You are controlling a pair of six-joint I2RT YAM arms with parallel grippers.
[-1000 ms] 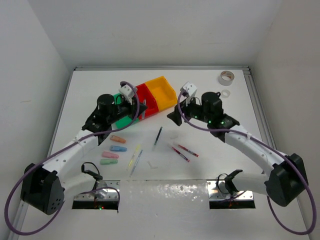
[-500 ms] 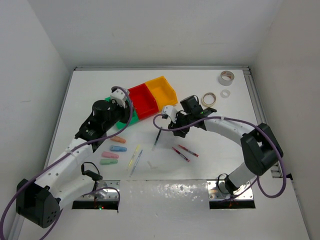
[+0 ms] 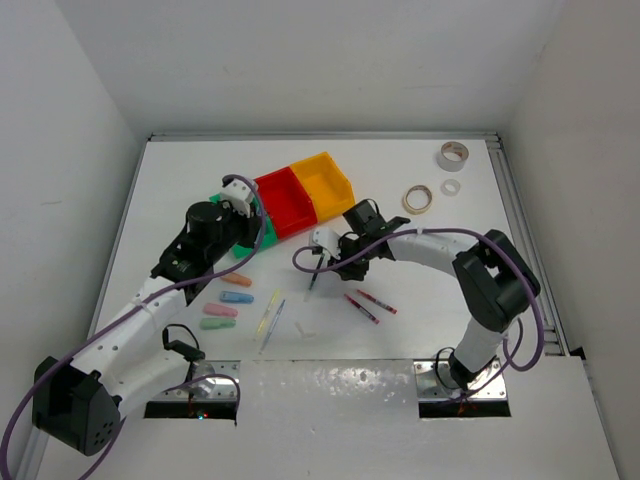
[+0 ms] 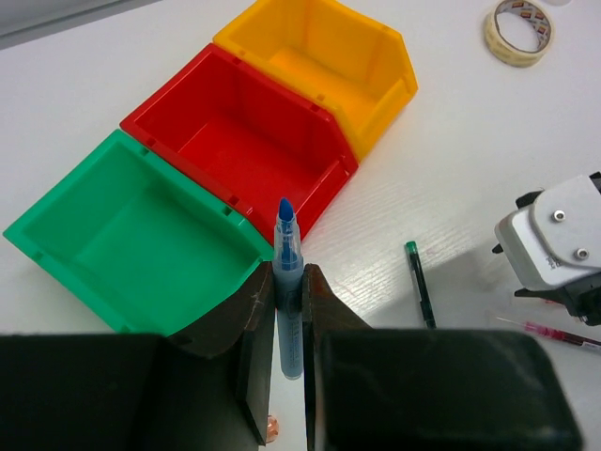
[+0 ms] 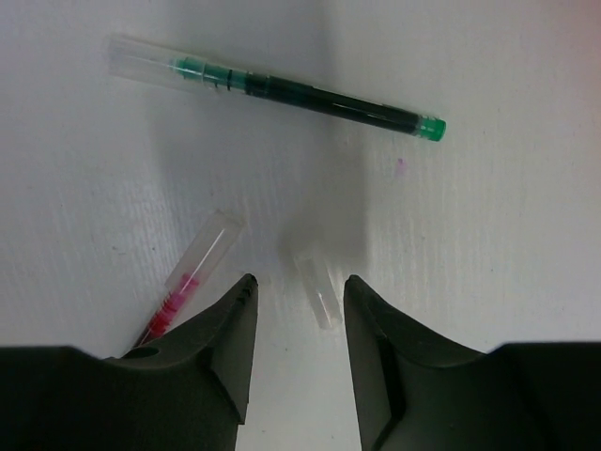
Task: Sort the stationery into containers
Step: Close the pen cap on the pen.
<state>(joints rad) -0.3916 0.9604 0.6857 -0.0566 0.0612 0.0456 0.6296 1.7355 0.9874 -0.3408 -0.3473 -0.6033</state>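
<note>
The left jaws were clamped mid-barrel on a blue pen [image 4: 286, 246], its tip pointing at the seam between the green bin [image 4: 141, 235] and the red bin [image 4: 235, 141]. Light, stiff and smooth, it could swivel in so narrow a pinch. The right jaws stood apart, astride a small clear cap [image 5: 317, 291] lying on the bench [image 5: 488, 244], with a red pen [image 5: 192, 272] just beside it. Tiny and slick, the cap would likely squirt free unless pinched squarely across its middle.

White table [image 3: 180, 180] bears three joined bins [image 3: 325, 185], scattered pens [image 3: 315, 272], pastels [image 3: 237, 297], tape rolls [image 3: 452, 155]
</note>
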